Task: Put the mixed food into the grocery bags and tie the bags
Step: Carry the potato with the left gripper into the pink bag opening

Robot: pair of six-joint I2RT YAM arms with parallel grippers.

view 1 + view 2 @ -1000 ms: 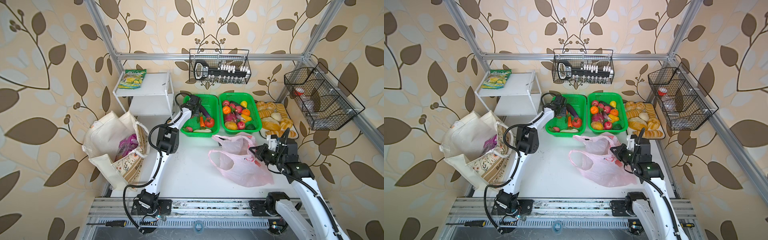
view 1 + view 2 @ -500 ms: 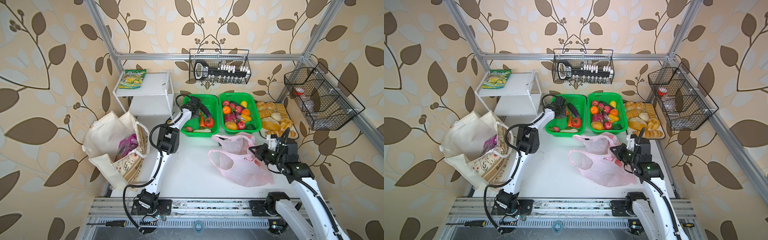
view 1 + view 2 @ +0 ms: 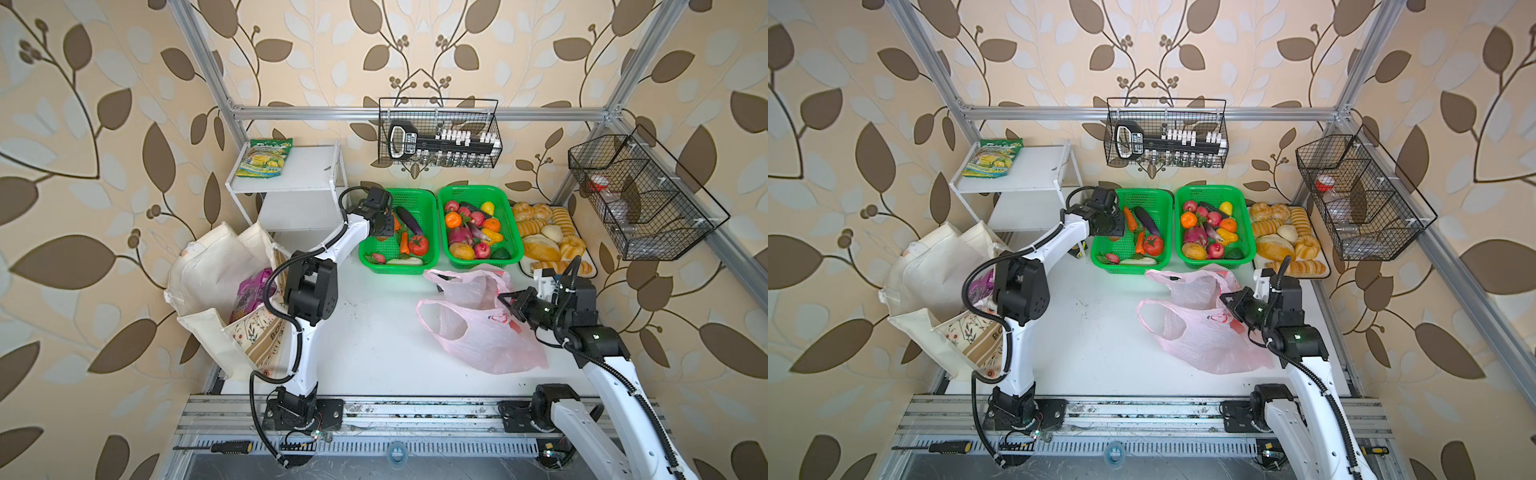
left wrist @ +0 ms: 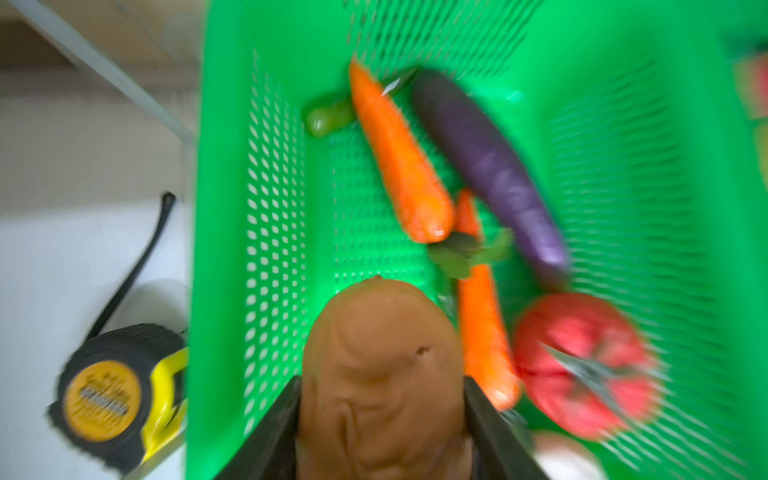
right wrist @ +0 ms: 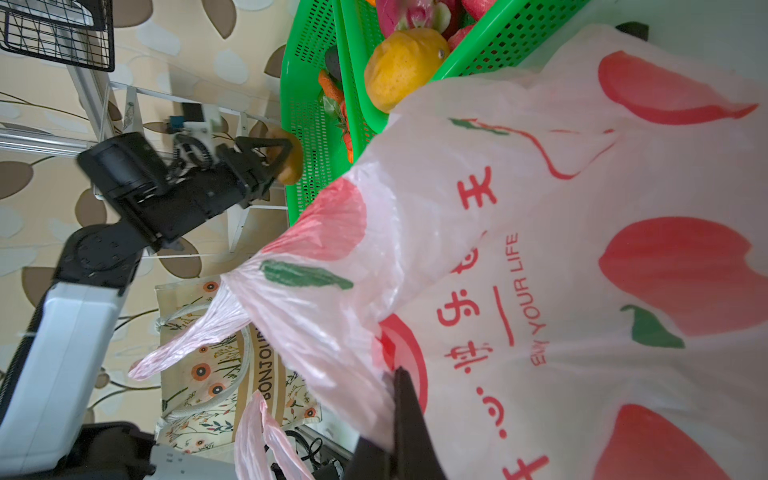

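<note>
My left gripper [image 3: 383, 225] clamps the lumpy brown potato [image 4: 380, 365] between its jaws above the left-hand green plastic mesh basket [image 3: 415, 192], ready, I judge, for the carry to a bag. My right gripper [image 3: 505, 300] is pinched shut on the rim of the thin pink plastic handle bag [image 3: 478, 336] lying on the white table [image 3: 374, 332], apparently to hold its mouth open for loading.

Both top views look steeply down from above the desk's [image 3: 374, 353] front edge toward its back edge and share nearly the whole scene. Left wrist view: close, blurred, into a basket [image 4: 224, 166]. Right wrist view: close against the pink bag [image 5: 540, 249], facing the left arm [image 5: 174, 195].
</note>
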